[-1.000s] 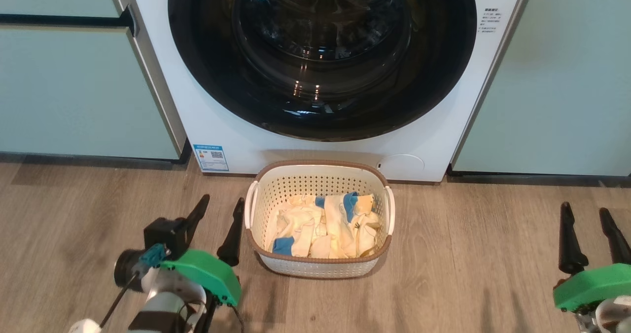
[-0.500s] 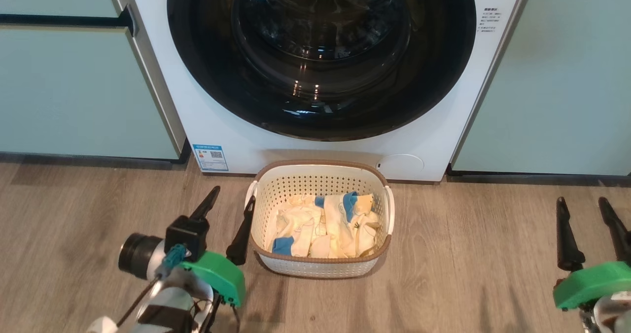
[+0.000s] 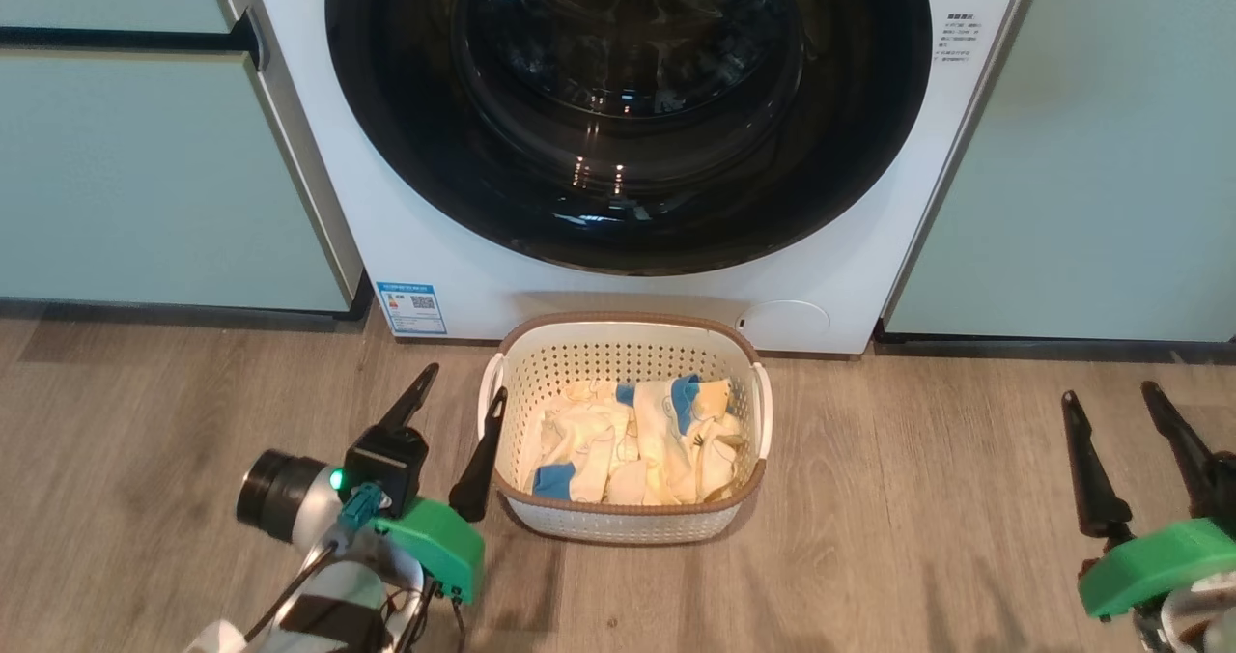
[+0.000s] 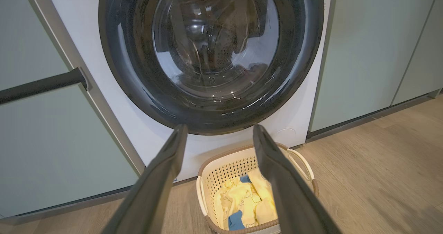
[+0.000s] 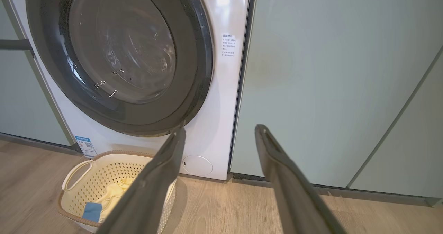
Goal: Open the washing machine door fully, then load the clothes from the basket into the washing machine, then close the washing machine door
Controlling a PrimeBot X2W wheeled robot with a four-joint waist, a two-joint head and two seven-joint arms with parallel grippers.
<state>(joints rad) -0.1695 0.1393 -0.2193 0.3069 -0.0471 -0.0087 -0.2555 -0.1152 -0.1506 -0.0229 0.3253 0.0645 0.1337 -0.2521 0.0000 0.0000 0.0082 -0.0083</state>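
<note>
The white washing machine [image 3: 463,276] stands between pale green cabinets. Its round black-rimmed door [image 3: 386,151] lies shut against the front, as the left wrist view [image 4: 128,71] and right wrist view [image 5: 197,54] also show. On the floor right before it sits the cream basket [image 3: 618,527] holding cream-yellow clothes [image 3: 657,440] with blue patches. My left gripper [image 3: 463,383] hangs open just left of the basket, fingers pointing toward the machine, nothing between them [image 4: 219,127]. Far to the right my right gripper [image 3: 1109,392] is open and empty, aimed at the machine's right edge [image 5: 220,128].
Pale green cabinets [image 3: 145,170] flank the machine, the left one with a dark handle bar [image 3: 126,40]. A blue energy sticker [image 3: 412,307] and a round service flap [image 3: 784,319] mark the machine's lower front. Wood-look floor [image 3: 917,489] stretches between basket and right gripper.
My left gripper has turned a little, staying near the basket's left side. The right gripper has shifted a little to the left. The door and basket have not moved.
</note>
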